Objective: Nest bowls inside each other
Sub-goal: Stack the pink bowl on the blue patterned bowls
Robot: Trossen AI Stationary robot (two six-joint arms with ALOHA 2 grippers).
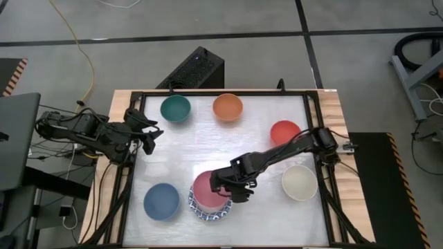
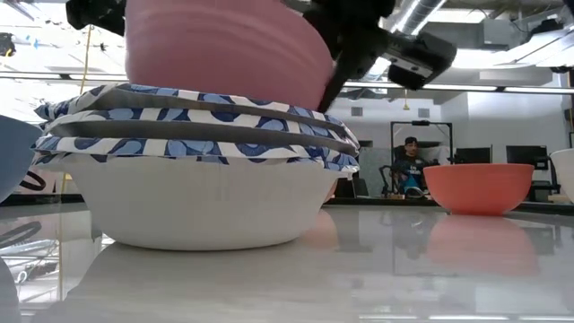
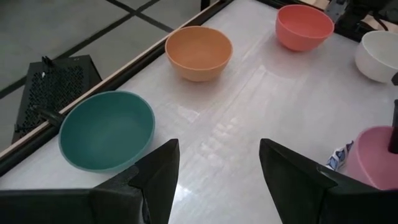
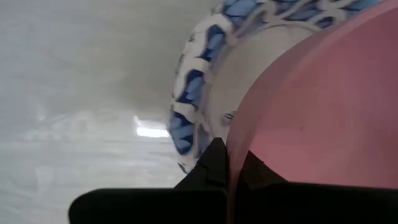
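Pink bowl pinched by its rim, over the blue-rimmed stack.
My right gripper is clamped shut on the pink bowl's edge, holding it tilted in the top of the white nested bowls near the worktop front. My left gripper waits with fingers partly open, beside the teal bowl.

Middle of the pale glossy table is wide open; round teal bowl and orange bowl crowd the far edge.

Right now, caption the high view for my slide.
Right gripper holds pink bowl over patterned bowl stack; left gripper waits open.
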